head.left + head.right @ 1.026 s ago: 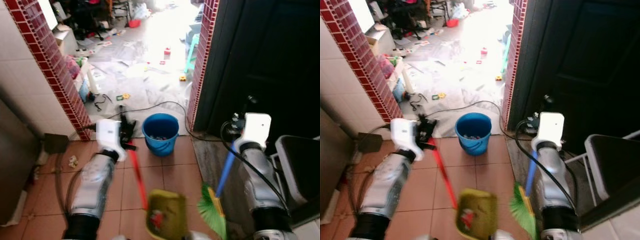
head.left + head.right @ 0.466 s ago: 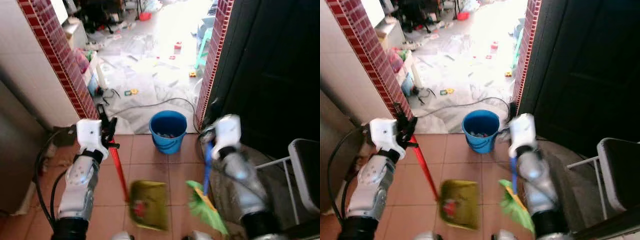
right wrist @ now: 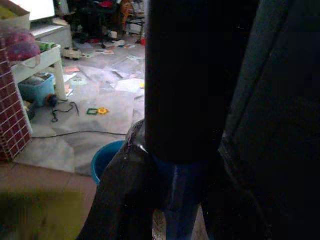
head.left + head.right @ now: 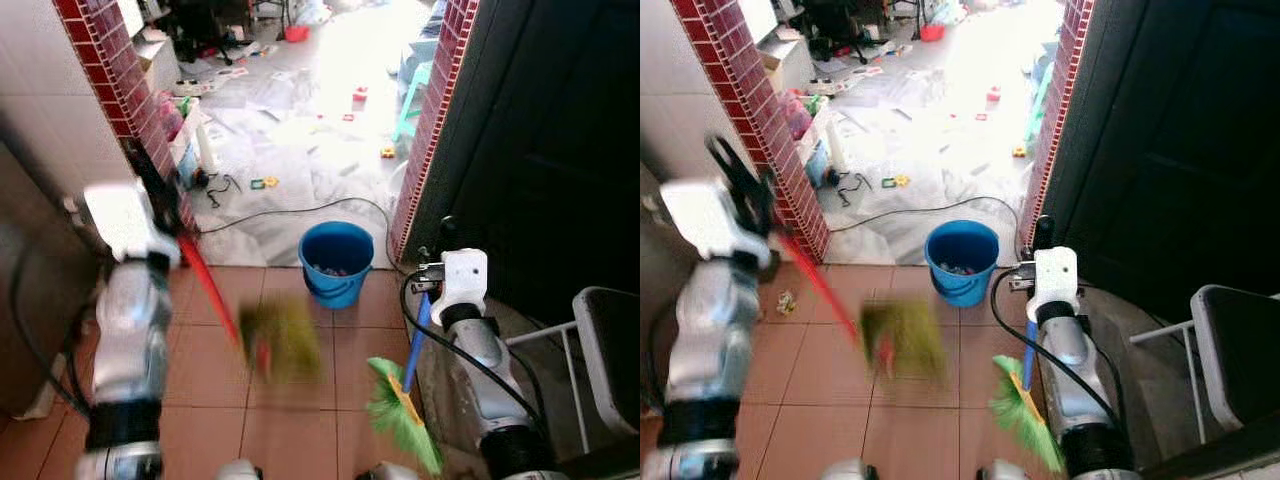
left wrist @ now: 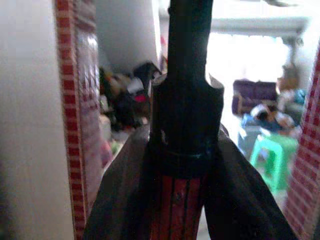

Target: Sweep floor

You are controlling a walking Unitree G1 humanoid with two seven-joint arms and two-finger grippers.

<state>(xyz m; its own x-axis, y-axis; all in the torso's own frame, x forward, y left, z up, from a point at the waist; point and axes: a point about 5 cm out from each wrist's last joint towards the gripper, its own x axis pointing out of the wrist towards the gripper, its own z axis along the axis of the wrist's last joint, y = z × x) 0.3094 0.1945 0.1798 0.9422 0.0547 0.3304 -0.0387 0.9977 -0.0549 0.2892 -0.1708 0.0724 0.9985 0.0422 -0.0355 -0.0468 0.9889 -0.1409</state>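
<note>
Ahead, a blue bucket blocks the doorway; left gripper clenches the blurred red-handled dustpan, right gripper clenches the green-bristled broom.

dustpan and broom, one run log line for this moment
left gripper: shut on red-handled dustpan, blurred | right gripper: shut on blue-handled broom | blue bucket ahead

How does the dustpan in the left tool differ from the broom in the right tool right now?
The dustpan has a red handle and an olive-green pan; the broom has a blue handle and bright green bristles. The dustpan is motion-blurred, while the broom looks sharp. The left tool and the right tool are each shut on a handle.
</note>
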